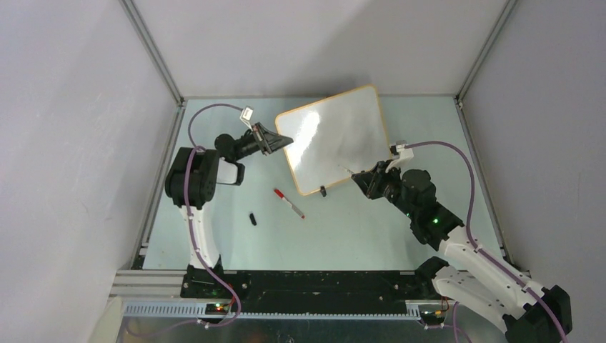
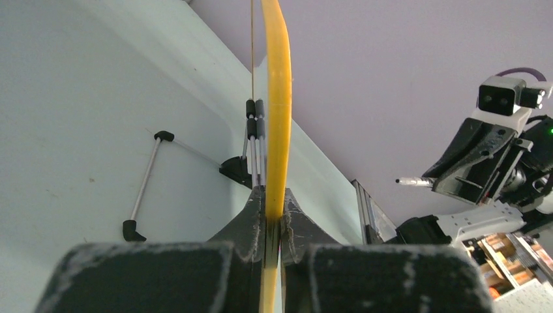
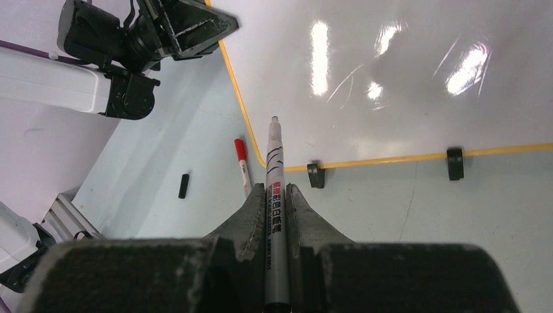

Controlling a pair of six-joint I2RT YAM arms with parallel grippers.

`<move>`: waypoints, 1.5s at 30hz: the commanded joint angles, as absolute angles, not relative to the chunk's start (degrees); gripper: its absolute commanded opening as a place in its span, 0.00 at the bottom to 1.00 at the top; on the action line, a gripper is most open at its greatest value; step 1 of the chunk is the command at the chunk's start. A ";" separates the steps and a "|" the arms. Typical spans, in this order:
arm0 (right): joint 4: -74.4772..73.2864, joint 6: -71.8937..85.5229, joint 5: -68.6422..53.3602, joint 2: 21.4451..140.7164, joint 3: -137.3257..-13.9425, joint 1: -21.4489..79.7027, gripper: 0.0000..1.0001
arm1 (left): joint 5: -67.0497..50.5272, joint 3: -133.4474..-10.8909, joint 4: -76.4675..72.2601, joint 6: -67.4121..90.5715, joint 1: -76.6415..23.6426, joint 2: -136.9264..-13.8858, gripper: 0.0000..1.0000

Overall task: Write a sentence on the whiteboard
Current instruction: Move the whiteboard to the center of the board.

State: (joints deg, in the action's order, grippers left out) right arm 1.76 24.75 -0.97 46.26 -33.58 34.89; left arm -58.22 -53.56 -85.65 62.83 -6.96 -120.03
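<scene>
The whiteboard (image 1: 336, 139) stands tilted at the back of the table, and its glossy white face shows glare and no words. The sentence is not visible anywhere. My left gripper (image 1: 281, 141) is shut on the board's left edge, with the orange-yellow frame (image 2: 279, 98) pinched between its fingers (image 2: 274, 222). My right gripper (image 1: 361, 175) is shut on a grey uncapped marker (image 3: 274, 150) whose tip points at the board's lower corner (image 3: 391, 78). From the left wrist view the marker tip (image 2: 411, 182) is apart from the board.
A red-capped marker (image 1: 289, 203) and a small black cap (image 1: 253, 219) lie on the table in front of the board. Two black clip feet (image 3: 315, 175) (image 3: 454, 163) sit on the board's lower edge. A wire stand (image 2: 145, 182) lies behind the board.
</scene>
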 commanded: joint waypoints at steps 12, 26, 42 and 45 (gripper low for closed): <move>2.05 24.04 -0.39 43.99 -33.75 36.10 0.00 | -68.39 -49.19 -87.63 67.49 -10.55 -113.79 0.84; 3.00 24.65 -0.03 45.85 -33.75 36.90 0.00 | -61.51 -45.94 -64.91 48.15 -7.42 -102.89 0.99; 2.47 22.37 6.52 40.35 -32.12 37.96 0.00 | -22.69 -51.68 -20.55 27.07 -9.14 -76.46 1.00; 3.11 21.87 7.42 41.74 -31.77 38.36 0.00 | -16.46 -48.50 -26.17 26.61 -9.67 -74.43 0.99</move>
